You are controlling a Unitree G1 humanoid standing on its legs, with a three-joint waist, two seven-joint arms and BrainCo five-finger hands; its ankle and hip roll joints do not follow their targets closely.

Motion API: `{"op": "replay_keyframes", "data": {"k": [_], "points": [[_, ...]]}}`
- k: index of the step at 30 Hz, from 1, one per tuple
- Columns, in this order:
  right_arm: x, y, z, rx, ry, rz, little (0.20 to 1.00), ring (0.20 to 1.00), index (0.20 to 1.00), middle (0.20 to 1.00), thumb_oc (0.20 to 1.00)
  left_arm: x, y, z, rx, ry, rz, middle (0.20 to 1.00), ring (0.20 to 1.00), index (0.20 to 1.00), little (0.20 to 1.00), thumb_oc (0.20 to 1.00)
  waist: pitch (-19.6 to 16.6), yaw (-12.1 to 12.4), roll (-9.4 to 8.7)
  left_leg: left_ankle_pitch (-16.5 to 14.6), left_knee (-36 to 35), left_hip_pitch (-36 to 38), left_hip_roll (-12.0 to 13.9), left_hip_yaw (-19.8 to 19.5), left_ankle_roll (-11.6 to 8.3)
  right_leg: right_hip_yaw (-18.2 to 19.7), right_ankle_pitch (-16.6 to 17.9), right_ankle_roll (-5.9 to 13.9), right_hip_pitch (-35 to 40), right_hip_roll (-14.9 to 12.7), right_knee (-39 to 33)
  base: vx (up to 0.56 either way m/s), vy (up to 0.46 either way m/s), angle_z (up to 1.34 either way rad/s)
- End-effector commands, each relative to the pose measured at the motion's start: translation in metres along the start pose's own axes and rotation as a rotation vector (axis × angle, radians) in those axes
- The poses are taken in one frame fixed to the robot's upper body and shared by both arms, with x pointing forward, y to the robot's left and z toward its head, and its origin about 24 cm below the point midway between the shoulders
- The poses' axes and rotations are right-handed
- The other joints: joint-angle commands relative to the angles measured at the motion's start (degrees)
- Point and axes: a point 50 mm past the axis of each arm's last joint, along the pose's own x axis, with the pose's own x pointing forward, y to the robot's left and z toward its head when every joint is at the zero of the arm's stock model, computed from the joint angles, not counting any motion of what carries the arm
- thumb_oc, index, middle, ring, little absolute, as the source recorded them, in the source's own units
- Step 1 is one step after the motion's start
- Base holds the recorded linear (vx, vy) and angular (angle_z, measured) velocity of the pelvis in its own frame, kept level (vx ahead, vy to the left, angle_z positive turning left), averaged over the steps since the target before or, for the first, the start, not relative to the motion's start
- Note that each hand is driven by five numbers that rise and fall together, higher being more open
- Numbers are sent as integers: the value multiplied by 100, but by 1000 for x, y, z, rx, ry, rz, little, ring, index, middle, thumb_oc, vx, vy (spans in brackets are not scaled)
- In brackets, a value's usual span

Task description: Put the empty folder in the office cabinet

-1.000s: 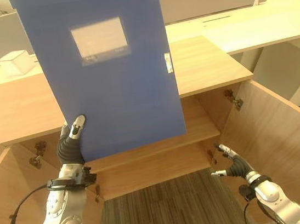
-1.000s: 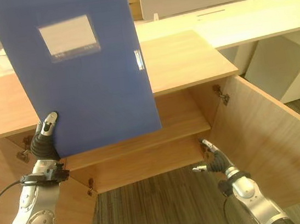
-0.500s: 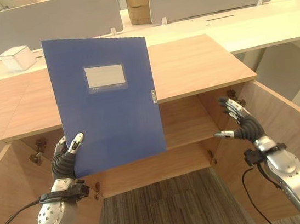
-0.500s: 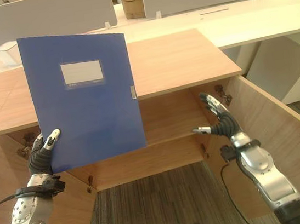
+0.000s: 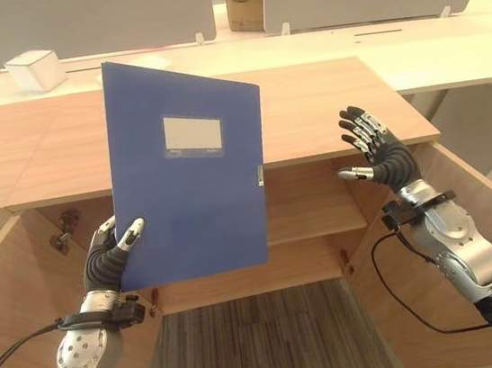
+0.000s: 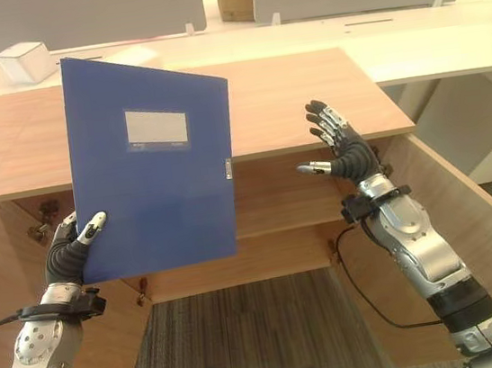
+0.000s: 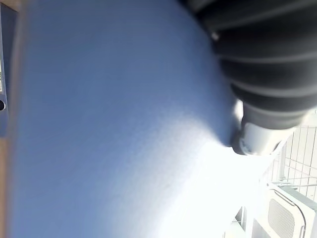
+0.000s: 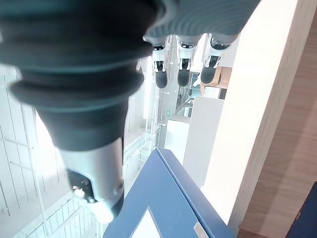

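Folder (image 5: 189, 196) pinched at bottom corner by left hand (image 5: 109, 256); right hand (image 5: 378, 153) spread apart.

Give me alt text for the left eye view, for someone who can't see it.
The left robot hand holds a blue folder upright by its lower corner in front of an open wooden cabinet. The right robot hand is raised beside it, fingers spread, empty. A shelf shows inside the cabinet, and a white box sits on the desk behind.

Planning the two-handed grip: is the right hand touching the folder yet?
No, the right hand hangs open, clear of the blue folder, which the left hand grips alone.
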Motion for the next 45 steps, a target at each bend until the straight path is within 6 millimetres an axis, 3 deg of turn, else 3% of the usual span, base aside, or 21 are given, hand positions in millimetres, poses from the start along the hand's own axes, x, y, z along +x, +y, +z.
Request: {"op": "replay_keyframes", "data": {"k": [1, 12, 28, 36, 39, 40, 45], "points": [[18, -3, 20, 37, -95, 31, 1000, 1000, 1000, 1000, 1000, 22, 6, 46, 131, -220, -53, 200, 200, 200, 200, 200, -204, 16, -208, -263, -50, -25, 219, -289, -190, 164, 140, 497, 17, -666, 21, 0, 0, 0], [52, 23, 10, 264, -47, 138, 1000, 1000, 1000, 1000, 1000, 38, -14, 62, 79, -320, -146, 200, 200, 200, 200, 200, -226, 49, -217, -231, -50, 14, 272, -263, -241, 186, 128, 448, 15, -604, 26, 0, 0, 0], [66, 42, 15, 345, -7, 270, 1000, 1000, 1000, 1000, 1000, 48, -39, 68, -11, -364, -277, 200, 200, 200, 200, 200, -258, -7, -198, -225, -50, 30, 310, -264, -287, 186, 119, 429, 10, -556, 28, 0, 0, 0], [71, 49, 15, 355, 8, 292, 1000, 1000, 1000, 1000, 1000, 50, -42, 71, -13, -380, -285, 200, 200, 200, 200, 200, -245, -8, -194, -225, -50, 30, 311, -259, -289, 192, 124, 427, -1, -552, 27, 0, 0, 0], [78, 61, 18, 374, -11, 324, 1000, 1000, 1000, 1000, 1000, 53, -47, 69, -18, -367, -304, 200, 200, 200, 200, 200, -240, 2, -183, -214, -50, 12, 317, -275, -285, 195, 120, 419, -6, -544, 26, 0, 0, 0], [79, 62, 20, 372, -27, 325, 200, 200, 200, 200, 200, 53, -47, 65, -25, -350, -305, 200, 200, 200, 200, 200, -240, 3, -176, -214, -50, 10, 316, -275, -282, 196, 123, 416, -7, -546, 25, 0, 0, 0], [78, 54, 26, 295, -97, 270, 200, 200, 200, 200, 200, 50, -45, 53, -35, -302, -285, 200, 200, 200, 200, 200, -241, 2, -144, -229, -50, 9, 312, -284, -266, 193, 124, 419, -13, -558, 27, 0, 0, 0]]}}
